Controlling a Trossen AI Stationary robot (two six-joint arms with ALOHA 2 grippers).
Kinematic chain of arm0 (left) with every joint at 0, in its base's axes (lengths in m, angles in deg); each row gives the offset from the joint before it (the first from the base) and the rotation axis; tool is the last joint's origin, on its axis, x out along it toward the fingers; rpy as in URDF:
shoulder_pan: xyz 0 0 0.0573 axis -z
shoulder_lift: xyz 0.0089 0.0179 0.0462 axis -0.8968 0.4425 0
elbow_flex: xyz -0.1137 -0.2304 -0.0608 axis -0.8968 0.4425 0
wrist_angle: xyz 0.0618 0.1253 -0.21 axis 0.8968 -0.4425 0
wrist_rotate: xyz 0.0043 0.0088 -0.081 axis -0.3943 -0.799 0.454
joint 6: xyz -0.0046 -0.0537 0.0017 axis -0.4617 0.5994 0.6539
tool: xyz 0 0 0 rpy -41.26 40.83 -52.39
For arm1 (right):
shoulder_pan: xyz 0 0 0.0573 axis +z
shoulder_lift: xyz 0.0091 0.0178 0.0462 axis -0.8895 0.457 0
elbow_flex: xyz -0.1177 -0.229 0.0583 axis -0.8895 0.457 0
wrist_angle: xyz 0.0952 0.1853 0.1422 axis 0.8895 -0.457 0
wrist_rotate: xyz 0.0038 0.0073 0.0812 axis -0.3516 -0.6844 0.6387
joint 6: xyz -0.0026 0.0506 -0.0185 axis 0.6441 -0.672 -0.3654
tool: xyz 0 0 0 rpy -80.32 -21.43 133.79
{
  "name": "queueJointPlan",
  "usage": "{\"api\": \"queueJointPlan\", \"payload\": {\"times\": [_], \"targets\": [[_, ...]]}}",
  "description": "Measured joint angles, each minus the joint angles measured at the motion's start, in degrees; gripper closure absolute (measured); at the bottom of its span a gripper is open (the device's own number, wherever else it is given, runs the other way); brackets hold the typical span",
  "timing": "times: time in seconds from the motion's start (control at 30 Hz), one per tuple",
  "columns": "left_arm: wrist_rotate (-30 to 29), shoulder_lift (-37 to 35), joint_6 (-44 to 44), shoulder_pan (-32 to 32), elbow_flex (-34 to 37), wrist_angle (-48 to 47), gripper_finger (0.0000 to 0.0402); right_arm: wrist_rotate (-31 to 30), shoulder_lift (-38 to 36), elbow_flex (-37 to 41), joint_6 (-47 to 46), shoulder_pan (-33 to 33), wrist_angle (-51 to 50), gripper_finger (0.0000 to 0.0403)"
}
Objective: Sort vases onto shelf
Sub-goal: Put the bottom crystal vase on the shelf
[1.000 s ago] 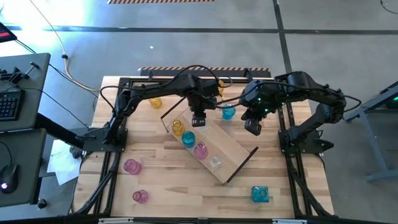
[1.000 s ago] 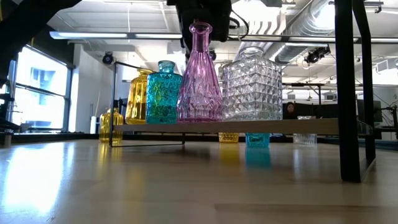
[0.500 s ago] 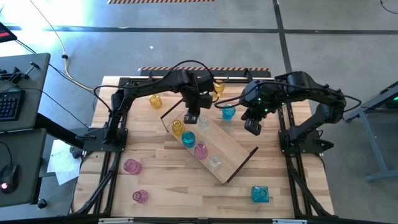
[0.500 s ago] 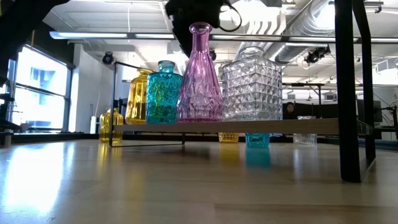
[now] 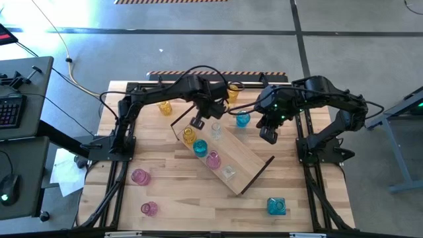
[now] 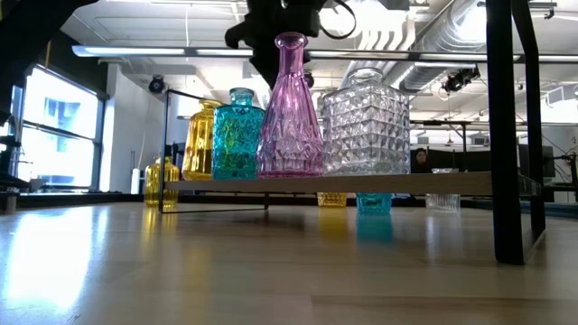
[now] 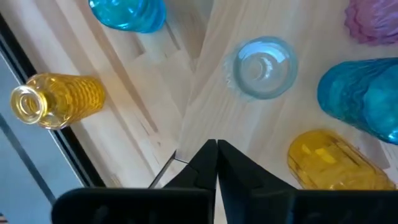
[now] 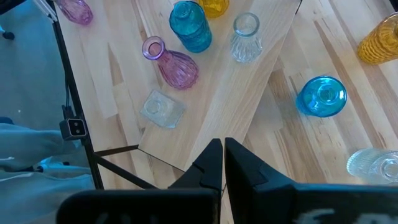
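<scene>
High view: left gripper (image 5: 197, 123) has moved off clear vase (image 5: 215, 129), now standing free on shelf (image 5: 248, 158); right gripper (image 5: 268, 135) waits clenched beside.
Left wrist view: fingers (image 7: 205, 163) pinched shut, empty.
Placement looks done; six vases remain on table.

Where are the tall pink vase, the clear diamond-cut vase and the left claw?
tall pink vase (image 6: 290, 117): low view, on its ribbed body.
clear diamond-cut vase (image 6: 366, 126): low view, on its faceted front.
left claw (image 7: 216, 148): left wrist view, between its shut fingertips.
</scene>
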Motion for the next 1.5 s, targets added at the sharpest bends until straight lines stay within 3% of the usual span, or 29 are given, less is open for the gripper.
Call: {"api": "queueJointPlan", "payload": {"times": [0.67,1.5], "targets": [[4.26,4.76,1.7,0.64,0.52,-0.73,0.0401,0.02,0.0,0.0,0.13,0.0,-0.02,0.0403],[8.38,4.74,2.62,3.66,0.52,0.83,0.0401,1.09,0.0,0.0,0.01,0.0,-0.02,0.0403]]}}
